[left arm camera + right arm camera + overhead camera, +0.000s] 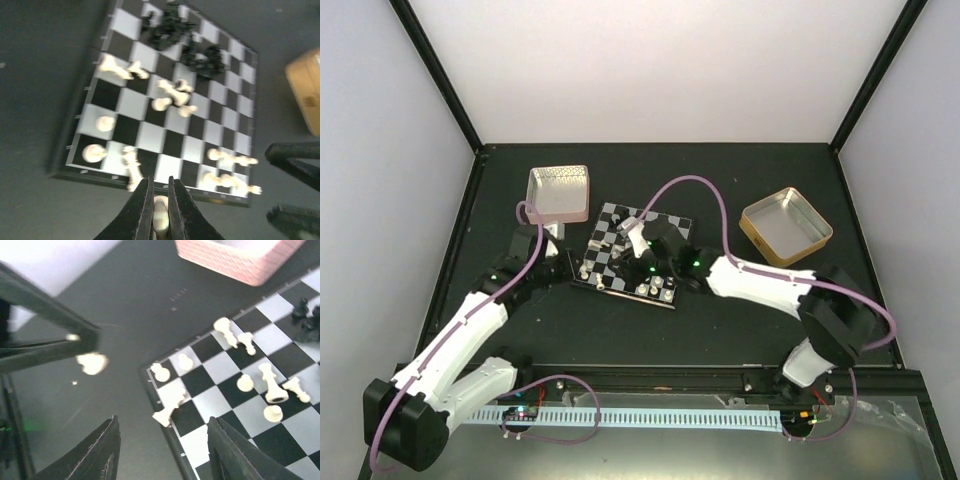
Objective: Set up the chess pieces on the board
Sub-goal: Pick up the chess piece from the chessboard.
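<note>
From where I stand, the small black-and-grey checkered chessboard (620,262) lies slightly askew in the middle of the black tabletop (720,330). A pink square tin (558,192) sits at its 10 o'clock and a gold square tin (786,225) is well apart at its 3 o'clock.

The left gripper (161,182) hangs just off the board's 9 o'clock edge. Its jaws are pressed together on one cream-white chess piece (160,216), which is held clear of the squares. From the right wrist view the same piece (92,363) shows pale at the tip of the dark fingers, beside the board's corner but not touching it.

The right gripper (162,421) hovers over the board with its jaws spread wide and nothing between them.

On the board, the cream-white pieces (272,385) are scattered across the half nearer the arms. Several stand upright and several lie tipped on their sides, one of them (170,407) at the very rim. The black pieces (172,27) are bunched in a loose heap toward the 12 o'clock side; the blur is too strong to tell how each one stands.
</note>
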Controlling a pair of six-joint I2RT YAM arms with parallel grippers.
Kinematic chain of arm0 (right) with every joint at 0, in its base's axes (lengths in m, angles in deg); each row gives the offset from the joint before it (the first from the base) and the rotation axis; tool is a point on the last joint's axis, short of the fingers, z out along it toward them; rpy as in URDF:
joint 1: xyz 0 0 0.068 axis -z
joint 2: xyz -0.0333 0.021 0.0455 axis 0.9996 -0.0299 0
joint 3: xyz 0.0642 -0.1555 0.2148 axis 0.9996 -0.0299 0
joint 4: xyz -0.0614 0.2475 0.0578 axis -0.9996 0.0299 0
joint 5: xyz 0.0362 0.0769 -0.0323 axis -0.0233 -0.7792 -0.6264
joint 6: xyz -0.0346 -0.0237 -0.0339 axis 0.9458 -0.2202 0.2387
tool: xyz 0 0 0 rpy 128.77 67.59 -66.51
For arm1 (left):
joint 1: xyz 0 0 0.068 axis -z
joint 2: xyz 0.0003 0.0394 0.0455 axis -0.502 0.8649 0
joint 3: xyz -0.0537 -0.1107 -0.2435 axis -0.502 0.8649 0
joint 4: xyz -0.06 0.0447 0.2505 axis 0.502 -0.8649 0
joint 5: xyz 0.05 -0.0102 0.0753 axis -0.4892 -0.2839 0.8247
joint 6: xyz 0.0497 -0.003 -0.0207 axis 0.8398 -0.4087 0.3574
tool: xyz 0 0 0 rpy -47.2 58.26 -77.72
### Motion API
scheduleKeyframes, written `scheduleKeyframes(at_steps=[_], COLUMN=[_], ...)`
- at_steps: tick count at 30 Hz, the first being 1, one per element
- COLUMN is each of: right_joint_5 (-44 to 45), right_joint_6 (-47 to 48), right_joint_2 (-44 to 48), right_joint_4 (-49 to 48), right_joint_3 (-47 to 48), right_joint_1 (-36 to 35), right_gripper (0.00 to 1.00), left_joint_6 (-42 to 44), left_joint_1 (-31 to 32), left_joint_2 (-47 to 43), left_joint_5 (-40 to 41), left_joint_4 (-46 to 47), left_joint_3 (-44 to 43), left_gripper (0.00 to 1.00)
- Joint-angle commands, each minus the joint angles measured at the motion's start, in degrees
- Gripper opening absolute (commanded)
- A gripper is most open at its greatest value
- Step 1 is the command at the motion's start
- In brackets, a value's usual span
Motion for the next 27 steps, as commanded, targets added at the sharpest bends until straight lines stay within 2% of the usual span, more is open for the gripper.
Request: scheduleKeyframes(at_steps=[1, 5, 11, 16, 23, 27], right_joint_5=[8.0, 10.26, 11.59, 15.4, 19.35, 20.53], right_joint_6=[-3.4, -5.69, -7.89, -8.53, -9.53, -9.87], right_joint_2=[-7.27, -14.66, -22.25, -27.11, -31.39, -32.42], right_joint_4=[10.04, 16.61, 19.42, 24.16, 28.76, 30.11], right_joint_3=[7.09, 14.04, 20.79, 27.16, 31.36, 31.92], right_joint_1=[-0.68, -1.57, -4.35, -6.05, -7.87, -8.36], right_gripper=[0.48, 0.46, 0.46, 0.46, 0.44, 0.39], left_joint_6=[1.13, -1.54, -3.48, -3.7, -3.44, -3.26], left_joint_1=[-0.28, -0.28, -0.36, -0.37, -0.4, -0.43], left_joint_2=[-1.56, -2.52, -6.92, -9.8, -10.48, -10.24], left_joint_5=[14.1, 20.51, 26.94, 28.27, 28.04, 27.01], left_joint_4=[-7.51, -10.43, -12.06, -10.84, -10.97, -10.35], left_joint_3=[-1.96, -2.1, -1.77, 0.14, 0.57, 0.75], left_gripper=[0.02, 0.02, 0.02, 0.02, 0.03, 0.03])
